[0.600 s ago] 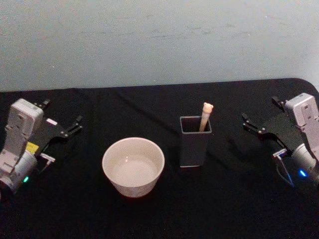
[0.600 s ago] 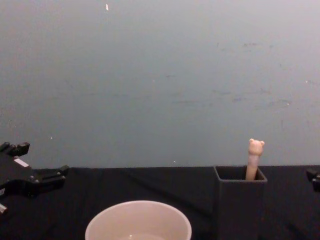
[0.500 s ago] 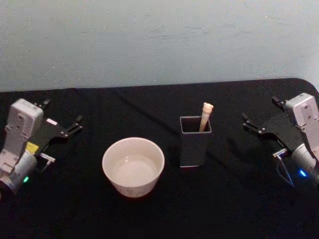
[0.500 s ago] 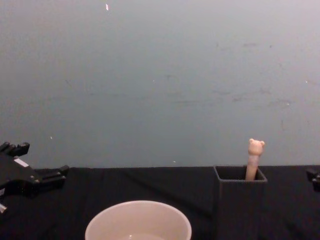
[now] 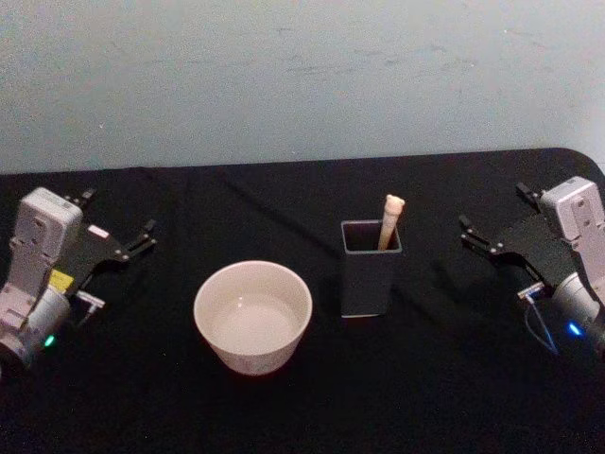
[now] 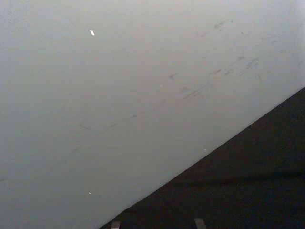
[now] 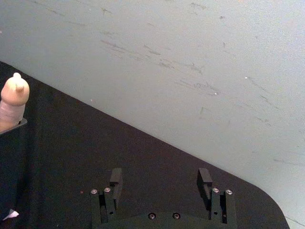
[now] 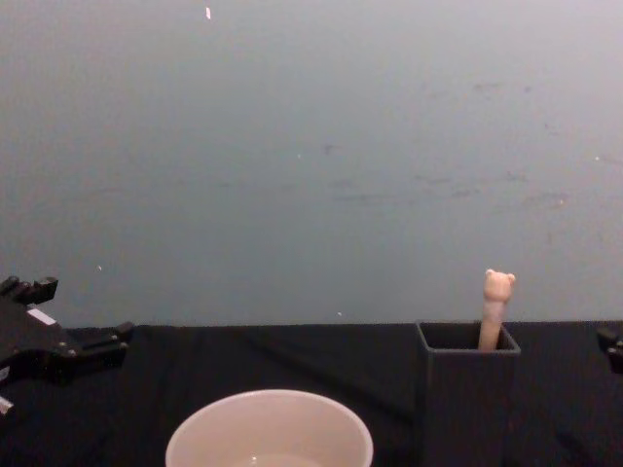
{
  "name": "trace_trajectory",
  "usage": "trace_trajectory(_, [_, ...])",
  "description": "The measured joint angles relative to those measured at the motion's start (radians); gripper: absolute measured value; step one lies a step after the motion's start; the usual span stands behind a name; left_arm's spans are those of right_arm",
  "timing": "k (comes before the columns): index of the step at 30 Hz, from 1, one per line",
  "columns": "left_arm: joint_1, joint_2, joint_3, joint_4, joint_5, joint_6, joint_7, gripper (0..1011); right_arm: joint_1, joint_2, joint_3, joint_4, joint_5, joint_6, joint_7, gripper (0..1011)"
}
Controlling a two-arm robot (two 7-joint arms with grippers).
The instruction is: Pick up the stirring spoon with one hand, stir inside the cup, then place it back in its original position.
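Barely shifted, right gripper (image 5: 492,208) and left gripper (image 5: 118,212) hold jaws open; bear-headed spoon (image 5: 389,219) in square holder (image 5: 369,279).

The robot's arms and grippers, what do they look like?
The left gripper and right gripper are black, each with two thin flat fingers, on silver-grey boxy wrist casings. The left carries a white sticker, a yellow label and a green light; the right a blue light and a thin cable.

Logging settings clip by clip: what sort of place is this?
Probably a lab test bench: a table under black cloth against a bare pale wall, a cup and a holder with the stirring spoon staged on it, left gripper and right gripper parked either side.
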Motion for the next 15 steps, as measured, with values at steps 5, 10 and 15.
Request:
trace_trajectory(5, [0.0,0.0,0.0,0.0,0.0,0.0,0.0,1001,0.0,0.0,0.0,0.0,0.0,0.0,0.0,1000])
trace_trajectory(10, [0.0,0.0,0.0,0.0,0.0,0.0,0.0,1001,0.0,0.0,0.0,0.0,0.0,0.0,0.0,1000])
trace_trajectory(15, [0.0,0.0,0.0,0.0,0.0,0.0,0.0,1001,0.0,0.0,0.0,0.0,0.0,0.0,0.0,1000])
